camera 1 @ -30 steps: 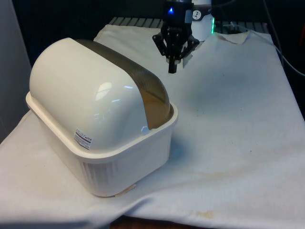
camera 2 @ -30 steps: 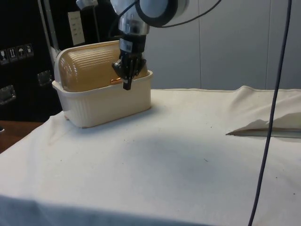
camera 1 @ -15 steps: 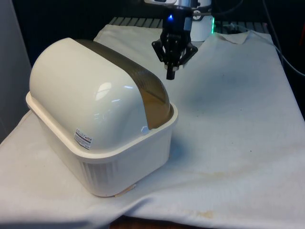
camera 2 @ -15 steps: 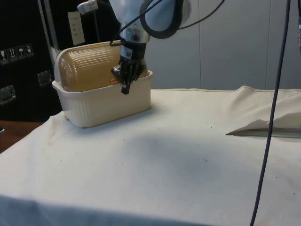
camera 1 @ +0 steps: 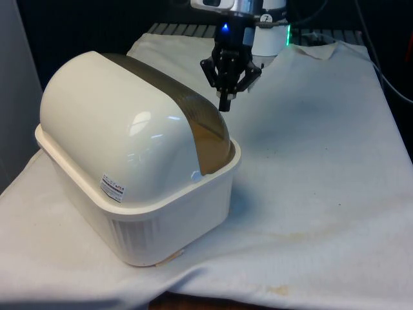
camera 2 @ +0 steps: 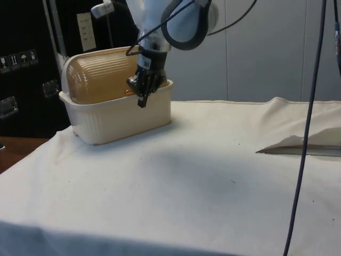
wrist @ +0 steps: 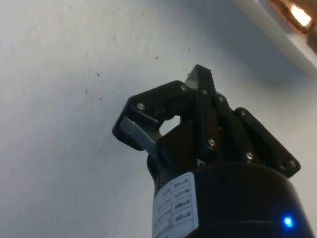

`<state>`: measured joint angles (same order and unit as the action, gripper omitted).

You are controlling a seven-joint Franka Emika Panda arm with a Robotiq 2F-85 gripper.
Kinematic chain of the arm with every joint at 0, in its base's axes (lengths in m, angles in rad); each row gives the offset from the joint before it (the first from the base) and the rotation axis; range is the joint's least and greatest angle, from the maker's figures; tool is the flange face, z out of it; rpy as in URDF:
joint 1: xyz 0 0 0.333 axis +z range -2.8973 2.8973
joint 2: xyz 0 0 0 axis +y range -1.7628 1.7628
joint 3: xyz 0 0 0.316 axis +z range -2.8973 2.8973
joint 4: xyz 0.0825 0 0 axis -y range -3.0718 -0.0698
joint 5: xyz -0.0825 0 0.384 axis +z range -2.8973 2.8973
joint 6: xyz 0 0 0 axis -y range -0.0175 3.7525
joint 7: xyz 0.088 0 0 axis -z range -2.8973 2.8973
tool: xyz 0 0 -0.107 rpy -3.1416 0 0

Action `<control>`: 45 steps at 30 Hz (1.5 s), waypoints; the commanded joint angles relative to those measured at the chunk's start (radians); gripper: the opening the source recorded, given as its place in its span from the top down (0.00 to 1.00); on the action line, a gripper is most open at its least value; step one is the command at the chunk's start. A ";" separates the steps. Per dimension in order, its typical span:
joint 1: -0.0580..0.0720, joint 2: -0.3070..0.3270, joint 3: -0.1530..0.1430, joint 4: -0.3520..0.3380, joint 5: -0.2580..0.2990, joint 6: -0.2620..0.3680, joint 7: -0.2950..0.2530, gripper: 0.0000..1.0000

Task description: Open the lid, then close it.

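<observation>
I see the white cloth-covered table (camera 1: 322, 161) running wide and bare across the right half of the front view, with a rumpled fold (camera 2: 298, 145) at the side view's right. The cream plastic bread box (camera 1: 139, 206) fills the front view's left, its ribbed amber roll-top lid (camera 2: 101, 77) down over the tub. My black two-finger gripper (camera 1: 224, 103), fingers pinched together on nothing, hangs above the cloth just beside the box's far rim, upper centre of frame.
</observation>
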<state>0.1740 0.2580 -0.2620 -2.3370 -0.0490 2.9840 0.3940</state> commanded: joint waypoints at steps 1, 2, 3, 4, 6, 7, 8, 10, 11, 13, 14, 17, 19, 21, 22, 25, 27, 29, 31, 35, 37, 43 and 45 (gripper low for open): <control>0.018 0.012 -0.037 0.006 -0.031 0.016 0.026 1.00; 0.016 0.009 -0.036 0.007 -0.029 0.014 0.026 1.00; 0.015 0.007 -0.036 0.007 -0.027 0.013 0.026 1.00; 0.015 0.005 -0.036 0.008 -0.026 0.011 0.026 1.00; 0.013 0.002 -0.036 0.009 -0.023 0.008 0.028 1.00; 0.000 -0.001 -0.007 0.006 0.000 0.002 0.007 1.00; 0.012 -0.001 -0.036 0.010 -0.020 0.006 0.030 1.00; 0.012 0.001 -0.037 0.014 -0.020 0.006 0.037 1.00; 0.012 0.002 -0.038 0.017 -0.020 0.006 0.040 1.00; 0.012 0.007 -0.040 0.024 -0.022 0.008 0.051 1.00; 0.012 0.008 -0.041 0.025 -0.023 0.008 0.055 1.00; 0.012 0.011 -0.043 0.029 -0.024 0.009 0.061 1.00; 0.013 0.014 -0.045 0.033 -0.025 0.009 0.066 1.00; 0.013 0.016 -0.048 0.036 -0.025 0.009 0.071 1.00; 0.013 0.018 -0.049 0.038 -0.025 0.010 0.074 1.00; -0.002 0.007 -0.022 0.033 0.000 0.002 0.058 1.00; 0.012 0.021 -0.053 0.041 -0.022 0.013 0.084 1.00; 0.010 0.022 -0.055 0.043 -0.020 0.013 0.089 1.00; 0.009 0.022 -0.057 0.044 -0.019 0.013 0.093 1.00; 0.009 0.024 -0.060 0.047 -0.018 0.013 0.100 1.00; 0.009 0.026 -0.062 0.049 -0.017 0.014 0.106 1.00; -0.003 0.023 -0.042 0.048 0.000 0.002 0.109 1.00; 0.007 0.042 -0.064 0.058 -0.012 0.019 0.136 1.00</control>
<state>0.1710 0.2890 -0.3060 -2.2840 -0.0490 2.9870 0.5160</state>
